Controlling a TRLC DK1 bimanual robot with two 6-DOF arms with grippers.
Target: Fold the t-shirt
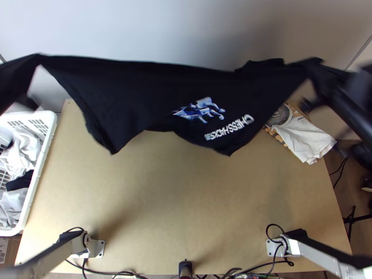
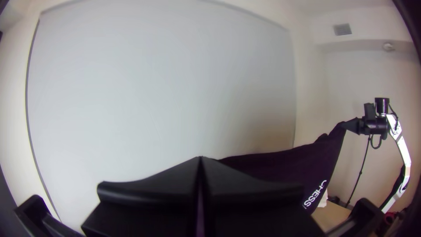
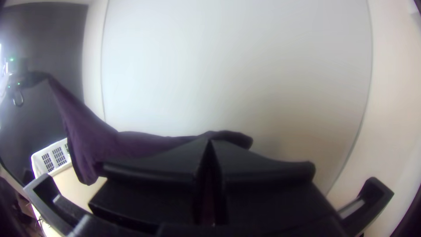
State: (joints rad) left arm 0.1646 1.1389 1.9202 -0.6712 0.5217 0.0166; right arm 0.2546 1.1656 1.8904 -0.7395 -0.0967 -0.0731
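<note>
The left pincer (image 1: pixel 37 58) is closed on one end of the black t-shirt (image 1: pixel 135 93), the right pincer (image 1: pixel 315 64) on the other. The t-shirt hangs stretched between the two, above the worktop (image 1: pixel 162 204), its lower edge drooping in points, its blue-and-white print (image 1: pixel 200 110) nearer the right pincer. Below the left pincer is a white basket (image 1: pixel 43 156) of clothes (image 1: pixel 21 149); below the right, a white cloth (image 1: pixel 304 139).

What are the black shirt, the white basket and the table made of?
The shirt looks like matte knit, probably cotton: it hangs in soft curves. The basket seems smooth plastic, given its moulded slots. The table looks like matte wood or board, judging by its plain tan top.
</note>
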